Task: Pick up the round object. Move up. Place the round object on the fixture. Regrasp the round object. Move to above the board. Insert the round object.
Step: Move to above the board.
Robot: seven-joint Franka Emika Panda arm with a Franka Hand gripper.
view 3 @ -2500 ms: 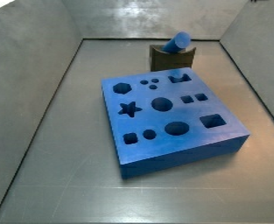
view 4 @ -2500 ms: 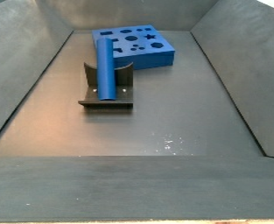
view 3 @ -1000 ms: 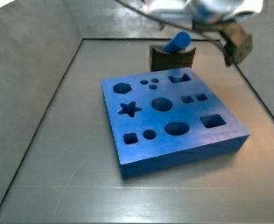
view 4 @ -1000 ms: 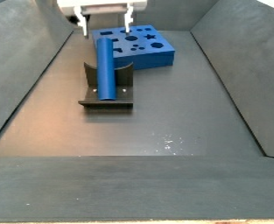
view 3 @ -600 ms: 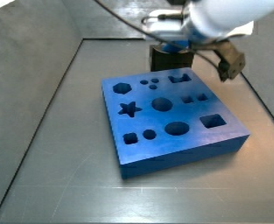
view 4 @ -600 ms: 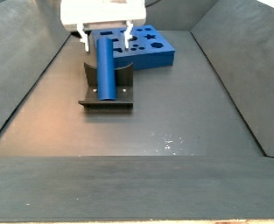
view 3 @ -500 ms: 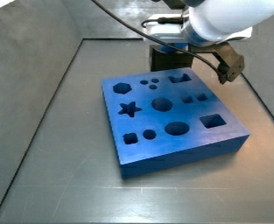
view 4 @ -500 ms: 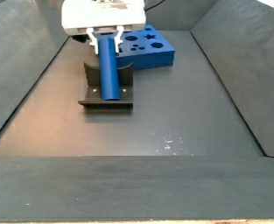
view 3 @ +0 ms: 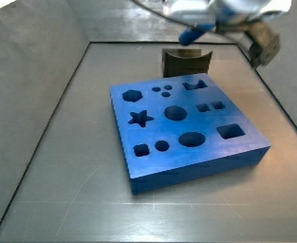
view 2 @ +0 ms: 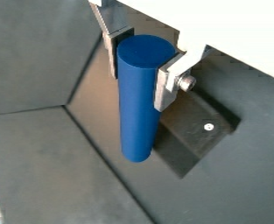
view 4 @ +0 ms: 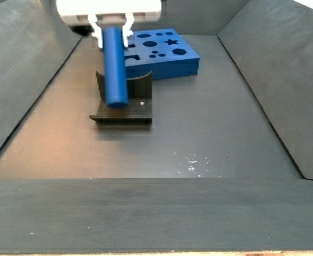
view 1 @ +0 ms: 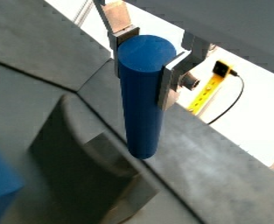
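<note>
Now my gripper (view 1: 143, 63) squeezes the round object (view 4: 112, 62) near its top and has lifted it off the fixture (view 4: 123, 108), so the board (view 4: 159, 53) comes next.

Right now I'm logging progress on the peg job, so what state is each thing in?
hand: shut on the round object, above the fixture, at the far end of the bin in a side view.
round object: gripped near one end between the fingers, clear of the fixture.
fixture: notch bare, standing on the floor.
board: flat on the floor, all holes unfilled.
</note>
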